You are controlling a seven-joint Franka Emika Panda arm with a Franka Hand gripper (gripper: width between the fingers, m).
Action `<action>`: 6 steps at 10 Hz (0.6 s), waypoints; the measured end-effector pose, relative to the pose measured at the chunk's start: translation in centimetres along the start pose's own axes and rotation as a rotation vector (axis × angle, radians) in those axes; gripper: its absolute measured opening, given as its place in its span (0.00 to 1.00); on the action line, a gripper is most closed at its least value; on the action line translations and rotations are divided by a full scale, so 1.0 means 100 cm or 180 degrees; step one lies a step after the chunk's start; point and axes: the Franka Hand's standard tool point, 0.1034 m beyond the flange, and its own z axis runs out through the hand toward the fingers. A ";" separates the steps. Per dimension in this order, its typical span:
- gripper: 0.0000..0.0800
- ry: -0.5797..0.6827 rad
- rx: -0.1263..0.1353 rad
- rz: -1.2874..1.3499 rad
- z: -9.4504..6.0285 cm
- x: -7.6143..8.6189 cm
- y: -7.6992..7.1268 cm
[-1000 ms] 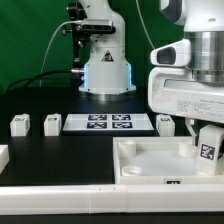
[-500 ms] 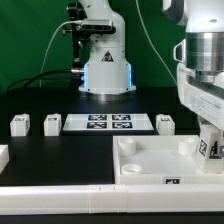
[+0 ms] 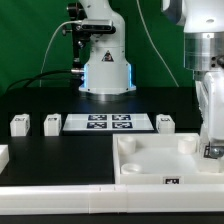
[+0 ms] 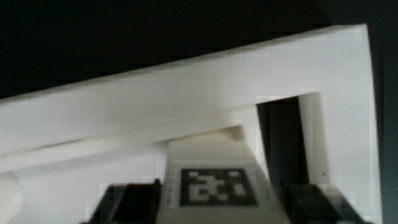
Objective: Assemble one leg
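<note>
Leg: white block, black-white tag, in pincer.

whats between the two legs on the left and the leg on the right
The marker board lies between the left legs and the right leg, in the exterior view.

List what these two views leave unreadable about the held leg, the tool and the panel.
- The held leg: the wrist view cuts off its lower part; in the exterior view it sits at the right edge, mostly behind the arm.
- The tool: only dark fingers show in the wrist view, blurred; whether the leg touches the panel cannot be told.
- Tags on the loose legs: too small to read in the exterior view.
</note>
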 end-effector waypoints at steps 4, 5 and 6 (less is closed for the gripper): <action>0.77 -0.0001 -0.0003 -0.0252 0.000 -0.002 0.001; 0.81 -0.0001 -0.0004 -0.0262 0.000 -0.002 0.001; 0.81 -0.0001 -0.0003 -0.0329 0.000 -0.002 0.001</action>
